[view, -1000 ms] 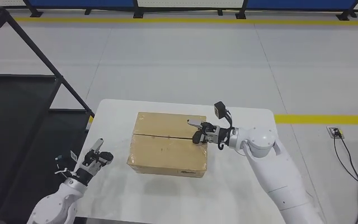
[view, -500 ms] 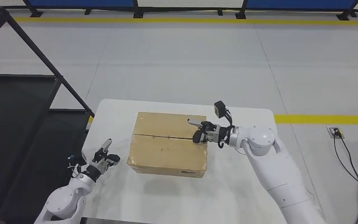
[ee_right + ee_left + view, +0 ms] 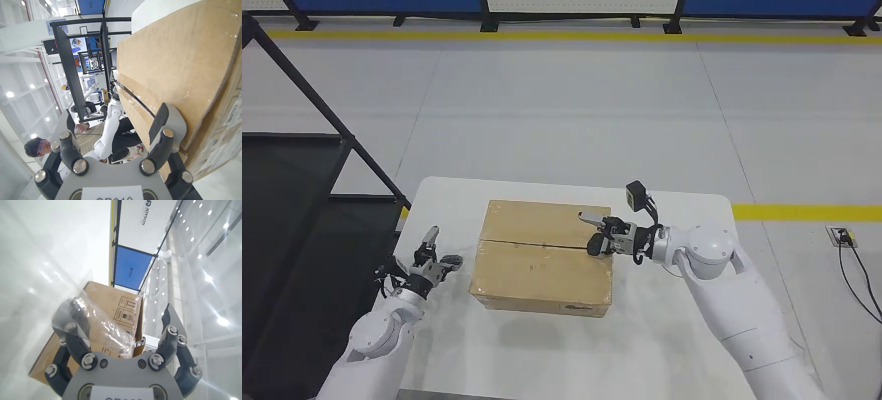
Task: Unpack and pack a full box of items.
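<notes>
A closed brown cardboard box (image 3: pixel 542 258) lies in the middle of the white table (image 3: pixel 682 320), with a dark seam running along its top between the two flaps. My right gripper (image 3: pixel 592 232) is open at the right end of that seam. In the right wrist view (image 3: pixel 115 119), one ribbed finger (image 3: pixel 160 121) rests against the box top (image 3: pixel 170 56) beside the seam. My left gripper (image 3: pixel 439 250) hangs open just off the box's left side. In the left wrist view (image 3: pixel 115 311), clear plastic film (image 3: pixel 98 321) clings around one finger, with the box (image 3: pixel 113 298) beyond.
A black metal frame (image 3: pixel 302 100) stands off the table's left side, close to the left arm. Bare tabletop lies in front of and to the right of the box. A yellow line (image 3: pixel 802 212) marks the floor behind the table.
The left arm has moved from the table's front-left corner down and toward the box's left side. The right gripper has stayed at the seam.
</notes>
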Tool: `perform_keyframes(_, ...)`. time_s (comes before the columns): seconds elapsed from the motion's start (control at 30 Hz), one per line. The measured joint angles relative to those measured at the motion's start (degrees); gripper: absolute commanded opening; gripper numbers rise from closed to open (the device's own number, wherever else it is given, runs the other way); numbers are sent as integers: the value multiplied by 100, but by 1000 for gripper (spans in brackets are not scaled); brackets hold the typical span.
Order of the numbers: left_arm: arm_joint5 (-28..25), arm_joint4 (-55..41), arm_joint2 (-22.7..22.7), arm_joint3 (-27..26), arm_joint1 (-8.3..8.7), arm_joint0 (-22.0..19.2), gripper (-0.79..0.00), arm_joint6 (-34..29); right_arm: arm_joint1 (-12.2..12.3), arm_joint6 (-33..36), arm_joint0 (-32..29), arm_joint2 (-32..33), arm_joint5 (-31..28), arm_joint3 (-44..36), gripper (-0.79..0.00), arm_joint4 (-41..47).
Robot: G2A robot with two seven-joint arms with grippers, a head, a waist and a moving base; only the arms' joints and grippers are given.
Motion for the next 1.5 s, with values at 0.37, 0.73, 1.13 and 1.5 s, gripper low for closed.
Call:
perform_keyframes(0.37, -399, 349, -297, -979, -24, 314, 0, 878, 38, 29, -38, 10, -34, 5, 0, 55)
perform_keyframes(0.73, -400, 563, -604, -1582, -26, 422, 0, 1087, 85, 87, -90, 44, -137, 38, 0, 104)
perform_keyframes(1.13, -543, 1127, -875, -2280, -26, 714, 0, 1311, 117, -19, -114, 44, -98, 38, 0, 138)
perform_keyframes(1.5, -383, 1547, -928, -2953, -41, 808, 0, 1279, 116, -124, -69, -36, -73, 81, 0, 158)
